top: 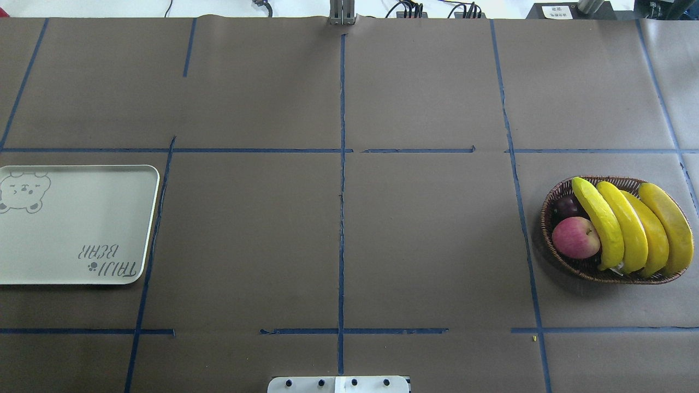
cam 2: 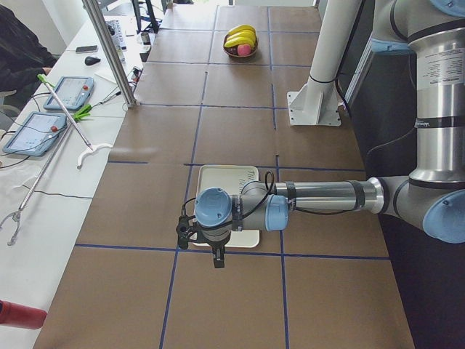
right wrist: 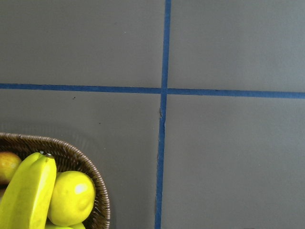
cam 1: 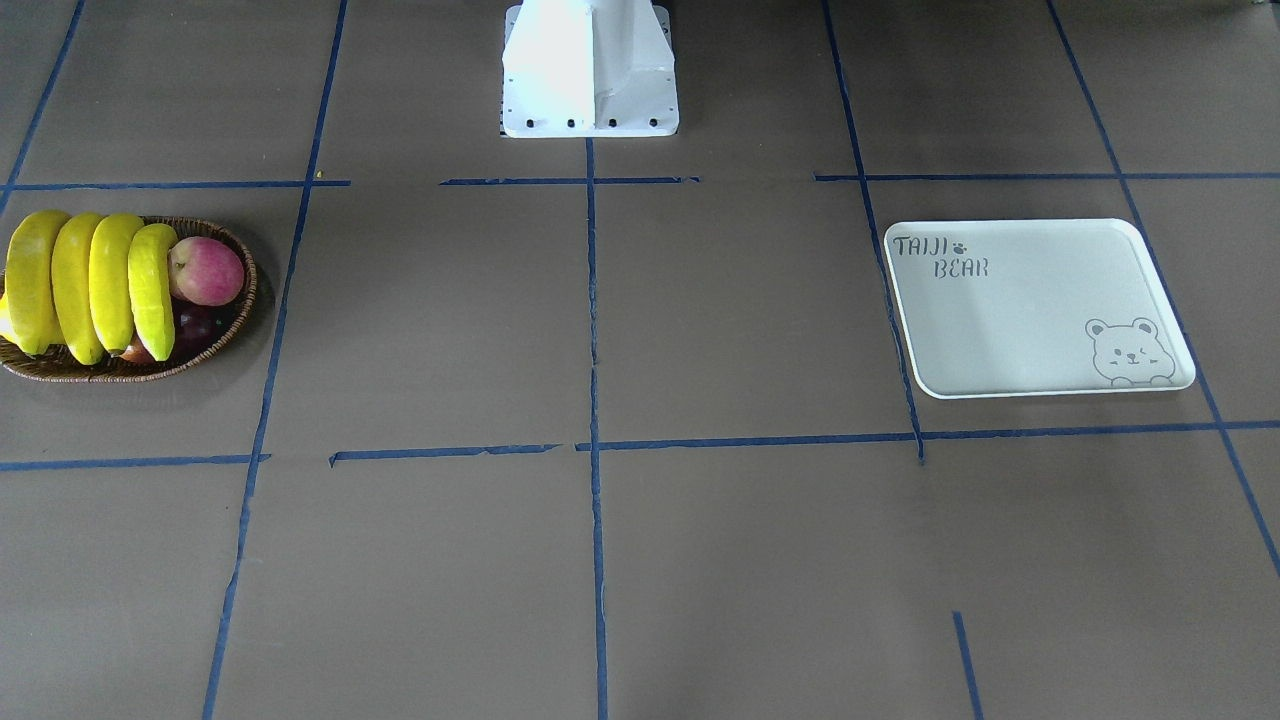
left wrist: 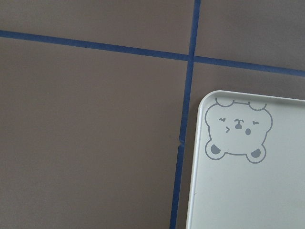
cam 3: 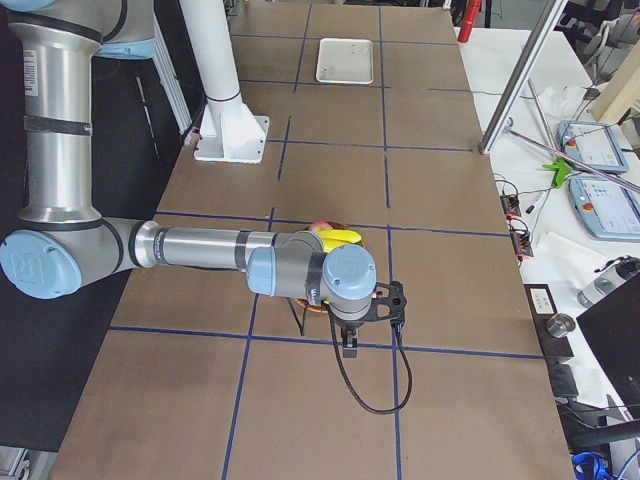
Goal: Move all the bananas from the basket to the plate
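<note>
Several long yellow bananas (top: 633, 226) lie side by side in the brown wicker basket (top: 549, 210), at the left in the front-facing view (cam 1: 90, 285). The whitish plate (top: 71, 229) with the bear drawing lies bare at the other end (cam 1: 1030, 320). My left gripper (cam 2: 216, 258) shows only in the exterior left view, over the plate's (cam 2: 227, 178) near edge; I cannot tell if it is open. My right gripper (cam 3: 348, 345) shows only in the exterior right view, beside the basket, with one banana (cam 3: 340, 237) peeking out behind the arm; I cannot tell its state. The right wrist view shows a banana tip (right wrist: 26, 195).
A red-pink apple (top: 575, 237) and dark fruits (top: 568, 206) lie in the basket beside the bananas. A plump yellow fruit (right wrist: 71, 198) sits against the basket rim (right wrist: 93, 171). The white robot base (cam 1: 590, 70) stands mid-table at the robot's side. Blue tape lines cross the brown table.
</note>
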{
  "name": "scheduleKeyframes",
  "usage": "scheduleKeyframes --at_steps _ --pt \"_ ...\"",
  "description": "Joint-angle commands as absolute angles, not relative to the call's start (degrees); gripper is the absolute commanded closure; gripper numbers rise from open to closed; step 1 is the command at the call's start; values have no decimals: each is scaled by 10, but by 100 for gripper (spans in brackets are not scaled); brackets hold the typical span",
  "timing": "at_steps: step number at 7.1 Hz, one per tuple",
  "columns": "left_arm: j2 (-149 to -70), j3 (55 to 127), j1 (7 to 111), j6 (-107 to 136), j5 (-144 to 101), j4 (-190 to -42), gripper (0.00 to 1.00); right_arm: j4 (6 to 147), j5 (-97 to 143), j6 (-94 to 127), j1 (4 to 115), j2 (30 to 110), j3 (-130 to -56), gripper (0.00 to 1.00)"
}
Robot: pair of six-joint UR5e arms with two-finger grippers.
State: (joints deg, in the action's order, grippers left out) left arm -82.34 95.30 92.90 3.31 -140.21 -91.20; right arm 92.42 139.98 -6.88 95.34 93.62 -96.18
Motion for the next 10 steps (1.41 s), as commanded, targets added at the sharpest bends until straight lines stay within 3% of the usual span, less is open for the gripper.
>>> scheduleKeyframes --at_steps 1,4,6,8,10 --pt "-822 953 929 31 -1402 -915 0 925 1411 -66 934 938 -990 0" --pt "-821 955 930 32 -1403 -917 0 921 1416 -40 897 944 -1049 0" --pt "-821 956 930 31 -1403 -917 0 918 1409 98 806 945 -1099 0" --pt "-816 960 930 28 -1403 -917 0 883 1385 113 782 1010 -1154 0" --pt "-810 965 930 32 -1403 -921 0 734 1374 186 737 1091 -1154 2"
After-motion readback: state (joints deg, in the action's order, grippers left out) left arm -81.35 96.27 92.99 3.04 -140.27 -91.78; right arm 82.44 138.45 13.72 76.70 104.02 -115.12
